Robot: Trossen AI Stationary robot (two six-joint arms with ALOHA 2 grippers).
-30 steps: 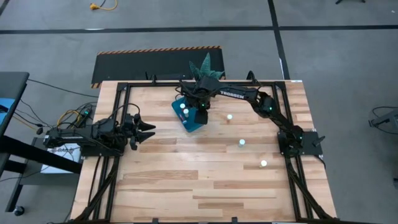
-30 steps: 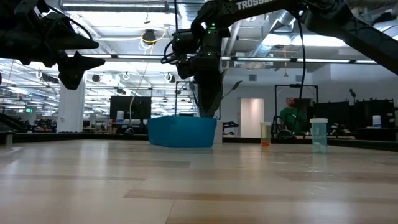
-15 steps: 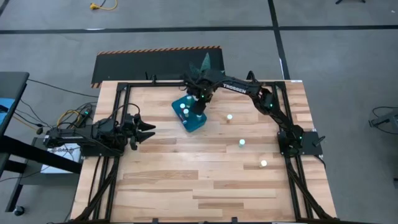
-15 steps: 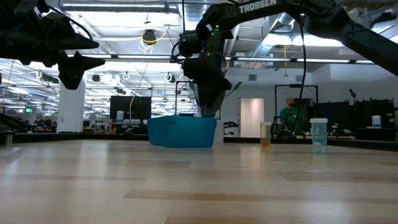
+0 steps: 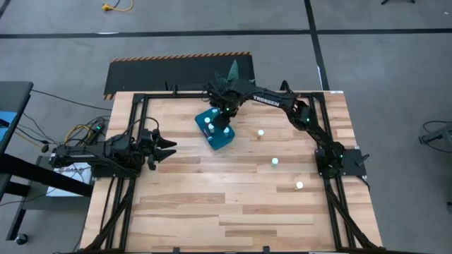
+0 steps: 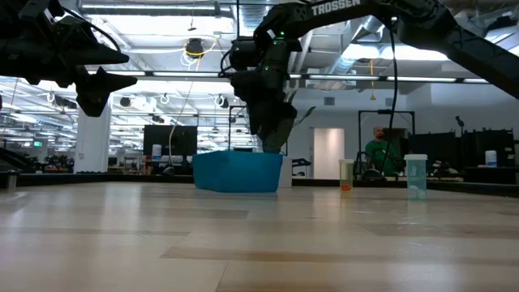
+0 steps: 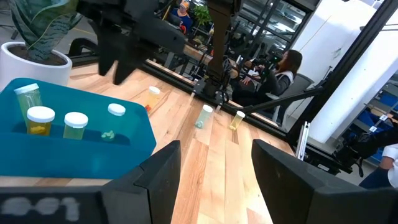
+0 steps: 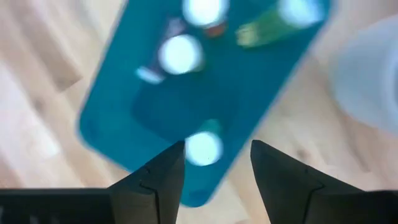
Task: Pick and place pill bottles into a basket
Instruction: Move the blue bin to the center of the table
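Observation:
The teal-blue basket (image 5: 227,141) lies at the table's far middle and holds several pill bottles with white tops (image 7: 76,124). My right gripper (image 5: 223,120) hangs open just above the basket, touching nothing. In the right wrist view one bottle's top (image 8: 204,148) shows in the basket below the open fingers (image 8: 217,152). Three more bottles stand on the table to the right: one (image 5: 260,132), a second (image 5: 275,161), a third (image 5: 299,185). My left gripper (image 5: 169,147) waits open and empty above the table's left side.
A white pot with a green plant (image 5: 233,76) stands right behind the basket, close to my right arm. Black frame rails run along the table's left (image 5: 134,134) and right (image 5: 326,127) sides. Bare wood lies toward the near edge (image 5: 226,204).
My right gripper has drawn a little toward the table's far edge above the basket. A bottle top now shows in the basket's near part, where the gripper stood before.

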